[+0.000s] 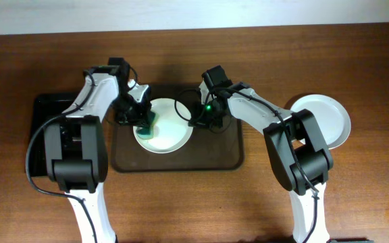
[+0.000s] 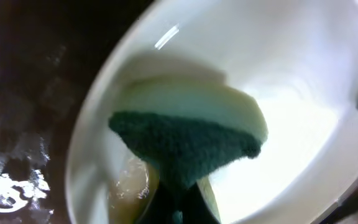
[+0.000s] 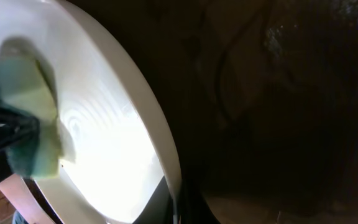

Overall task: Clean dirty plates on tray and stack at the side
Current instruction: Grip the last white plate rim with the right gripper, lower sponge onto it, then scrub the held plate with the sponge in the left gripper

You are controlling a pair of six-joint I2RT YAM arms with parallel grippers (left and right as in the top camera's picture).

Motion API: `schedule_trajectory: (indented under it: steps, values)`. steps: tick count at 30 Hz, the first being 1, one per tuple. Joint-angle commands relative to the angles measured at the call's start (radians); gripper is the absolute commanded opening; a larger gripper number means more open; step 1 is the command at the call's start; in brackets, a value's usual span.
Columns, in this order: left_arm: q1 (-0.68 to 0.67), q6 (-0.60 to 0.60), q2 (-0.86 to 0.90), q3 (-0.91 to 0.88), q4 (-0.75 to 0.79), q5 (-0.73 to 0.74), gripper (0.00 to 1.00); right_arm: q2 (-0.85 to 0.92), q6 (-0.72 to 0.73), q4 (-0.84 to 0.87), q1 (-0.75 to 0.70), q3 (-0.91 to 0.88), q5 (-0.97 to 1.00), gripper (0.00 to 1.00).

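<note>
While the white plate (image 1: 171, 138) lies on the brown tray (image 1: 225, 158) mid-worktop, the left gripper (image 1: 142, 118) clenches a green sponge (image 1: 148, 123) against its left side. The right gripper (image 1: 200, 122) pinches its right rim. A second plate (image 1: 326, 118) sits near the right edge.

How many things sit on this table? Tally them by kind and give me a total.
trays: 2, brown tray and black tray
plates: 2, plate on the tray and side plate
sponge: 1
Total: 5
</note>
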Motion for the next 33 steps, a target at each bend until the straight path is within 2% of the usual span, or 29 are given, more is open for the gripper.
schedule_trajectory:
  steps: [1, 3, 5, 7, 9, 11, 13, 14, 15, 19, 20, 21, 22, 24, 25, 27, 32, 33]
  values:
    - [-0.062, -0.132, -0.005, -0.048, 0.103, -0.212, 0.01, 0.019, 0.005, -0.001, -0.003, 0.006, 0.003, 0.04]
    - [-0.102, -0.203, -0.005, -0.048, 0.183, -0.213, 0.00, 0.019, 0.005, -0.001, -0.003, 0.006, 0.003, 0.04]
    - [-0.110, -0.328, -0.005, -0.048, 0.220, -0.275, 0.00, 0.019, 0.005, -0.001, -0.003, 0.006, 0.003, 0.04]
    - [-0.110, -0.343, -0.005, -0.048, 0.251, -0.385, 0.00, 0.019, 0.005, -0.001, -0.003, 0.006, 0.003, 0.04]
    - [-0.110, -0.340, -0.005, -0.048, 0.238, -0.409, 0.00, 0.019, 0.005, -0.001, -0.003, 0.006, 0.003, 0.04]
    - [-0.110, -0.114, -0.005, -0.048, 0.204, -0.196, 0.00, 0.019, 0.005, -0.001, -0.003, 0.006, 0.003, 0.04]
    - [-0.109, 0.162, -0.005, -0.048, 0.124, 0.100, 0.00, 0.019, 0.005, -0.001, -0.003, 0.006, 0.003, 0.04]
    - [-0.109, 0.243, -0.005, -0.048, 0.097, 0.166, 0.00, 0.019, 0.005, -0.001, -0.003, 0.006, 0.003, 0.04]
    - [-0.109, 0.299, -0.005, -0.048, 0.083, 0.201, 0.00, 0.019, 0.005, -0.001, -0.003, 0.006, 0.003, 0.04]
    - [-0.100, 0.316, -0.005, -0.048, 0.130, 0.198, 0.00, 0.019, 0.005, -0.006, -0.003, 0.006, 0.003, 0.04]
    - [-0.096, 0.284, -0.005, -0.048, 0.161, 0.163, 0.00, 0.019, 0.005, -0.008, -0.003, 0.006, 0.003, 0.04]
    - [-0.094, 0.153, -0.005, -0.048, 0.233, 0.022, 0.00, 0.019, 0.005, -0.009, -0.003, 0.006, 0.003, 0.04]
    - [-0.094, 0.078, -0.005, -0.048, 0.276, -0.074, 0.00, 0.019, 0.005, -0.008, -0.003, 0.006, 0.003, 0.04]
    - [-0.094, -0.030, -0.005, -0.048, 0.383, -0.284, 0.00, 0.019, 0.005, -0.009, -0.003, 0.006, 0.003, 0.04]
    - [-0.094, -0.088, -0.005, -0.048, 0.391, -0.382, 0.00, 0.019, 0.005, -0.009, -0.003, 0.006, 0.003, 0.04]
    - [-0.094, -0.120, -0.005, -0.048, 0.336, -0.452, 0.00, 0.019, 0.005, -0.009, -0.003, 0.006, 0.003, 0.04]
    - [-0.094, -0.114, -0.005, -0.048, 0.022, -0.452, 0.00, 0.019, 0.005, -0.008, -0.003, 0.006, 0.003, 0.04]
    - [-0.094, -0.084, -0.005, -0.048, -0.027, -0.452, 0.00, 0.019, 0.005, -0.008, -0.003, 0.006, 0.003, 0.04]
